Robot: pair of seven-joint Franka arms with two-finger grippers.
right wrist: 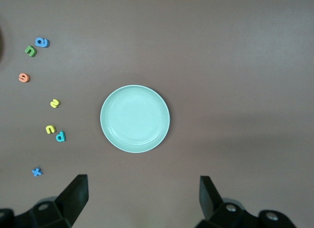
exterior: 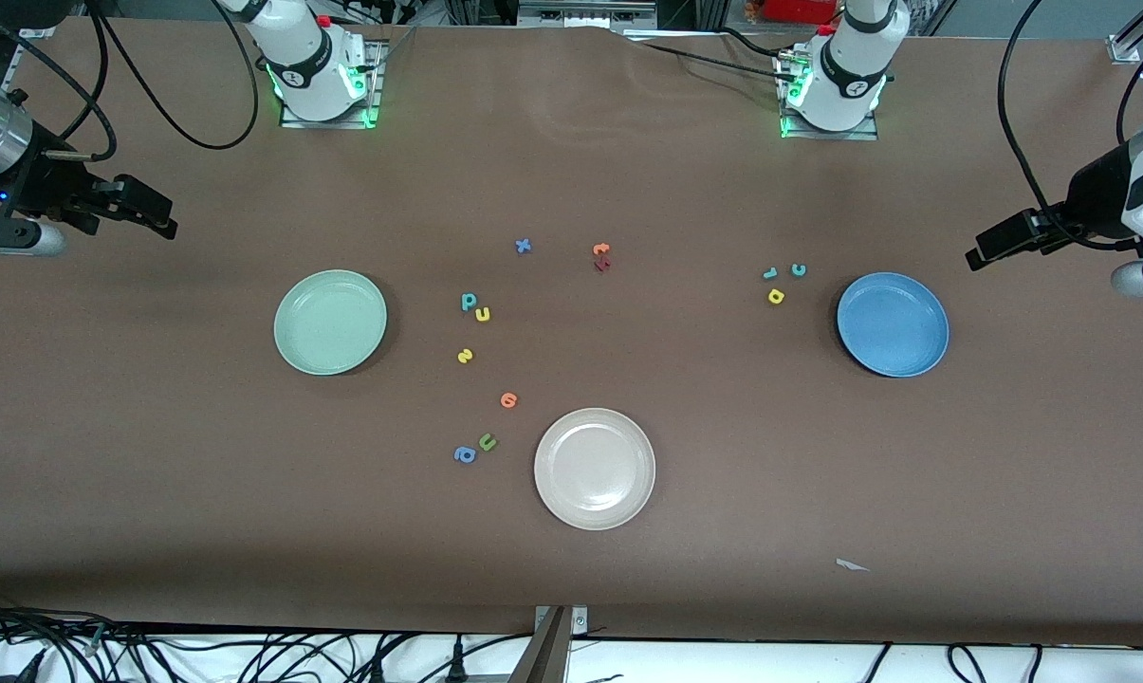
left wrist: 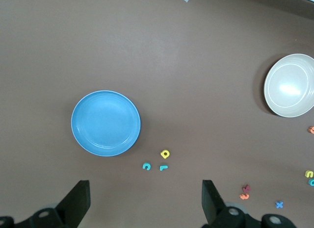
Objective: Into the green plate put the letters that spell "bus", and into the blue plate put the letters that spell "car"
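The green plate point(exterior: 330, 323) point(right wrist: 135, 118) lies empty toward the right arm's end. Beside it, toward mid-table, are a teal b/p shape point(exterior: 469, 302) point(right wrist: 60, 137), a yellow u point(exterior: 483, 314) point(right wrist: 50, 129) and a yellow s point(exterior: 465, 356) point(right wrist: 55, 103). The blue plate point(exterior: 893, 323) point(left wrist: 105, 123) lies empty toward the left arm's end. Close beside it sit a teal c point(exterior: 798, 270) point(left wrist: 146, 166), a thin teal r point(exterior: 770, 273) point(left wrist: 163, 167) and a yellow a point(exterior: 776, 296) point(left wrist: 165, 153). My right gripper point(exterior: 149, 213) point(right wrist: 142, 196) hangs open over bare table by the green plate. My left gripper point(exterior: 988, 249) point(left wrist: 144, 198) hangs open by the blue plate, holding nothing.
A cream-white plate point(exterior: 595, 468) lies nearest the front camera. Stray letters: a blue x point(exterior: 523, 246), an orange point(exterior: 601, 249) and a dark red one point(exterior: 601, 265), an orange round one point(exterior: 508, 399), a green u point(exterior: 487, 441), a blue a point(exterior: 465, 455).
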